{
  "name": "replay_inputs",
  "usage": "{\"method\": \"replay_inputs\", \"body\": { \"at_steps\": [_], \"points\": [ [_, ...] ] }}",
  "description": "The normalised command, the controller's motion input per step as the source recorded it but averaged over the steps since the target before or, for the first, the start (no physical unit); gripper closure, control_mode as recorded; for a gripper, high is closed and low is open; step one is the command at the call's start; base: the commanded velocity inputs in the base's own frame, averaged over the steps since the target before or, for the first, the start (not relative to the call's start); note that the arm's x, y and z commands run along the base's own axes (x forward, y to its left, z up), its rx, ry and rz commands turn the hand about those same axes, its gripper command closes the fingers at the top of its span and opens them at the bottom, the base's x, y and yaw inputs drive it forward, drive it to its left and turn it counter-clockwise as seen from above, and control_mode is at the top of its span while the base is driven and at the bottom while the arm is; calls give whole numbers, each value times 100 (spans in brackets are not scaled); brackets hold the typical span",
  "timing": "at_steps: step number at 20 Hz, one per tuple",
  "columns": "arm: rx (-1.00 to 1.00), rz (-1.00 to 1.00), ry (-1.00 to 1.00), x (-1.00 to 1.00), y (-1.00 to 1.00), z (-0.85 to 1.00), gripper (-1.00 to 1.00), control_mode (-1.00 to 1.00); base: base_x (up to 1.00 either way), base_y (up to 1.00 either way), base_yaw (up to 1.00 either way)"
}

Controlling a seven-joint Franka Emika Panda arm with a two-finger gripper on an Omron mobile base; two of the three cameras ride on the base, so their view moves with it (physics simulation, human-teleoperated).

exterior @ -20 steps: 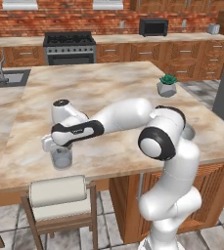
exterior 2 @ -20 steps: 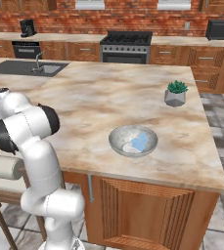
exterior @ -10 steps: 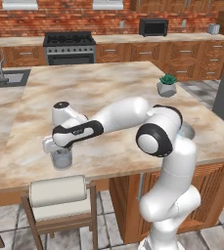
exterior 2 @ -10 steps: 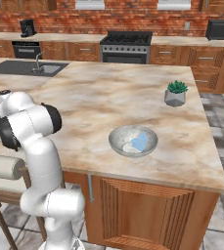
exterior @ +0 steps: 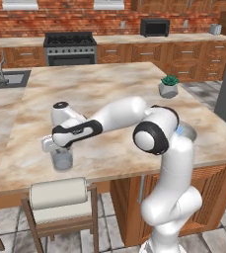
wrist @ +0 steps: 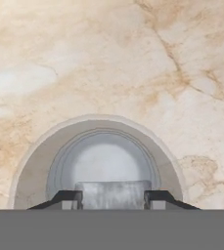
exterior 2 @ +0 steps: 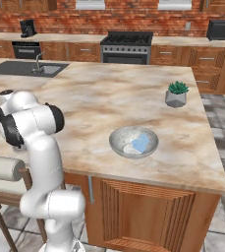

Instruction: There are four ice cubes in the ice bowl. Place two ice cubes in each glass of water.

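Fingers of the gripper (wrist: 113,196) pinched one ice cube (wrist: 112,194) over one glass of water (exterior: 62,159); we counted no legible writing.

The light is bright, even and soft in all views, with no clear source. Shadows are weak: only a pale one lies on the marble counter (exterior: 114,94) under the arm. There is no strong glare, only a mild shine on the white arm. The pictures look a little soft, with no visible bending at the edges.
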Motion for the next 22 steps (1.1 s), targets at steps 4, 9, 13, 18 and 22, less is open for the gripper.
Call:
{"method": "replay_inputs", "body": {
  "at_steps": [4,9,13,18,22],
  "points": [
    [-2,0,0,2,8,-13,-100,-100,0,0,0],
    [-2,0,0,0,1,-23,-100,-100,0,0,0],
    [0,0,0,7,0,-11,-100,-100,0,0,0],
    [0,0,0,10,0,0,-100,-100,0,0,0],
    [0,0,0,16,0,3,-100,-100,0,0,0]
  ]
}}
